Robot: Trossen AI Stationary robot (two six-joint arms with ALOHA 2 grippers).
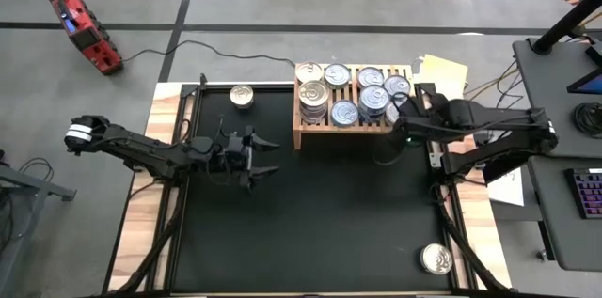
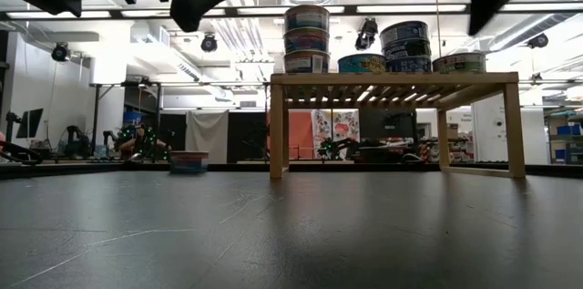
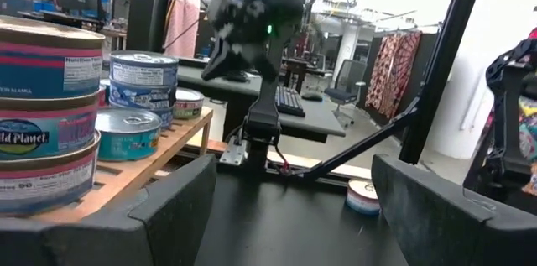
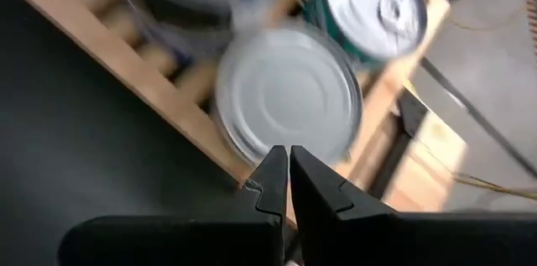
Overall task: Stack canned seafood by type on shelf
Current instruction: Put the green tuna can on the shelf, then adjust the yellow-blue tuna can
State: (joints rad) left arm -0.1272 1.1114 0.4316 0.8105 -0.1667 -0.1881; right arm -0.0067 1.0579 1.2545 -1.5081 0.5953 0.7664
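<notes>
The light-wood shelf [image 1: 320, 130] stands at the far side of the black mat and carries several canned seafood tins [image 1: 367, 96], some stacked; the tallest stack [image 2: 307, 38] is at its left end. My right gripper [image 1: 403, 117] hovers shut above the shelf's right end, its fingertips [image 4: 288, 165] just over a silver-lidded tin [image 4: 289, 94], touching nothing. My left gripper [image 1: 261, 157] hangs open over the mat, left of the shelf, with nothing between its fingers [image 3: 168, 207]. One loose tin [image 1: 242, 97] rests on the mat at the far left, another [image 1: 434, 258] near the right front.
The black mat [image 1: 320, 213] stretches bare between the shelf and the near edge. A red tool [image 1: 83, 27] lies on the floor beyond the table's left. A desk with a keyboard [image 1: 588, 190] stands to the right.
</notes>
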